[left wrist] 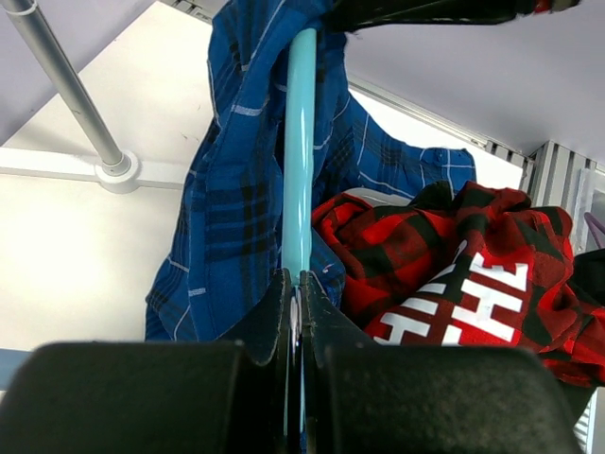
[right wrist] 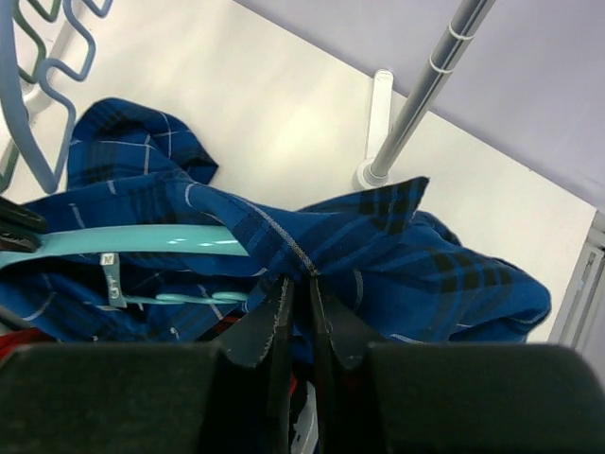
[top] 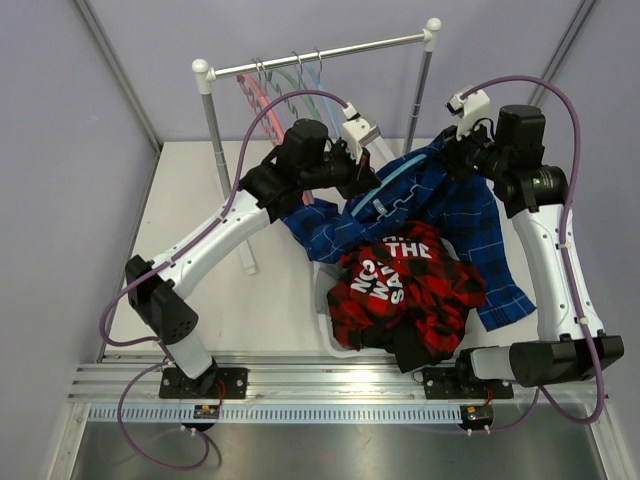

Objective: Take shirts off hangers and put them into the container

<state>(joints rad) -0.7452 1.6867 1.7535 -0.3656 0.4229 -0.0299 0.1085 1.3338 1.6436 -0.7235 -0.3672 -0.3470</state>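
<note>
Top external view: the blue plaid shirt (top: 470, 215) spreads across centre right, above the red plaid shirt (top: 410, 290) heaped at lower centre. My left claw (left wrist: 295, 284) is clenched on the teal hanger (left wrist: 300, 142); my right claw (right wrist: 298, 284) pinches the blue plaid shirt.

White block lettering (top: 400, 255) is printed on the crumpled red-and-black plaid shirt (top: 440, 300) at the centre of the top view. The word "THE" is read on its upper line. Below it the letters "NO" and a further fragment are made out, the rest being lost in the folds. At the lower right of the left wrist view only "HE" is read. At the lower left of the right wrist view a small pale tag (right wrist: 112, 281) is seen on the teal plastic hanger (right wrist: 142, 240); its marks cannot be read.
</note>
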